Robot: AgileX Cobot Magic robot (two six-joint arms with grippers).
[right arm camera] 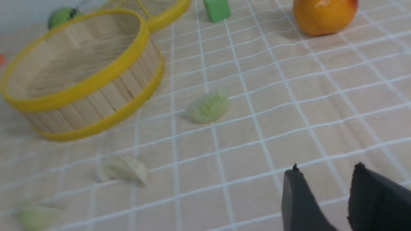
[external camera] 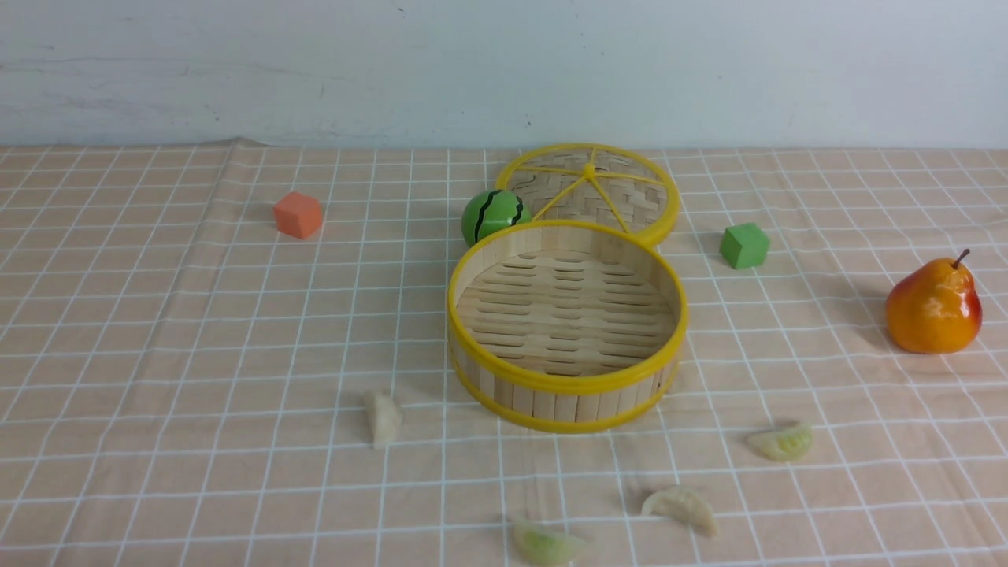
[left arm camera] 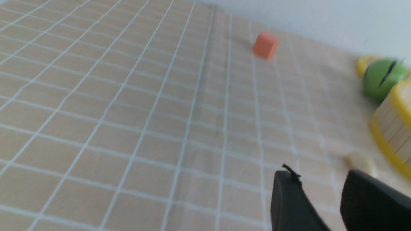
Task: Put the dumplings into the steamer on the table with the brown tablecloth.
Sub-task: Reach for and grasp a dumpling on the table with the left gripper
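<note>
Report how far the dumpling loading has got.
Done: nothing; the steamer is empty. In hand: nothing; the left gripper and right gripper are open and empty above the tablecloth. Left: all four dumplings lie on the cloth outside the steamer, waiting to be picked up.

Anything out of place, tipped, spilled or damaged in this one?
Nothing stands out. The steamer sits upright and empty, its lid lies behind it, and four dumplings lie loose on the tablecloth in front, none visibly damaged.
</note>
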